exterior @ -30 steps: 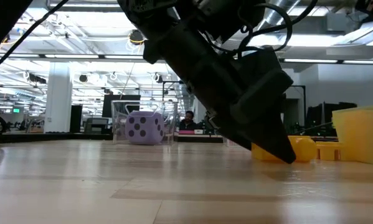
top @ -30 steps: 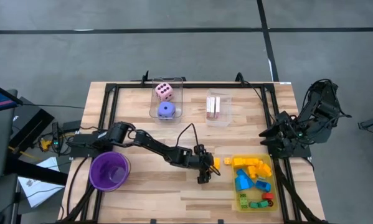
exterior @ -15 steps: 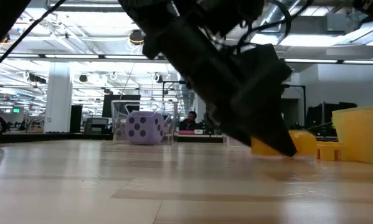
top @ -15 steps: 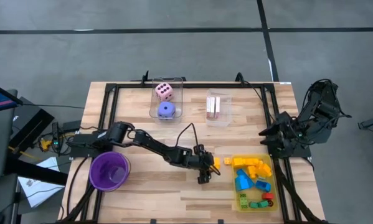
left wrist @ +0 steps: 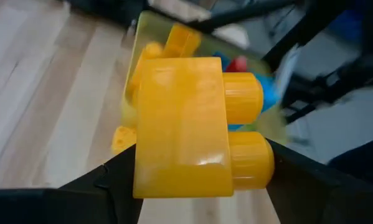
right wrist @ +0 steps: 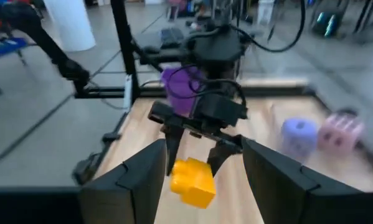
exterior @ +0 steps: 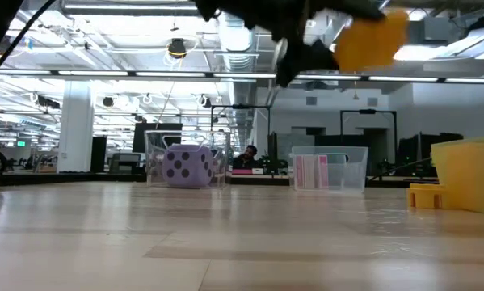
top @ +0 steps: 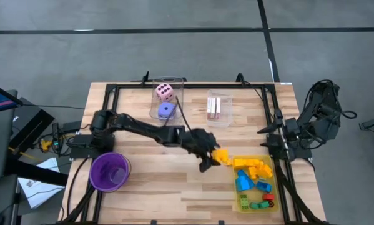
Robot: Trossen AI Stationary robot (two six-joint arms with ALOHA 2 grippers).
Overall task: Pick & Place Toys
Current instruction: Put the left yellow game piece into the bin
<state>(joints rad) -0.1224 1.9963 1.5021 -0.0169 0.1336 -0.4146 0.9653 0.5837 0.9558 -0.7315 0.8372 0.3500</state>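
One yellow block [top: 223,157] is pinched in my left gripper [top: 213,157], which from above sits at nine o'clock of the yellow tray [top: 238,199]; my right gripper [top: 281,132] waits at the table's right edge. Down low, I see the block [exterior: 372,39] lifted clear of the table, a purple die [exterior: 186,166] beyond. Through the left wrist, the block [left wrist: 185,127] fills the jaws. Through the right wrist, my fingers [right wrist: 274,175] are spread, facing the held block [right wrist: 192,181].
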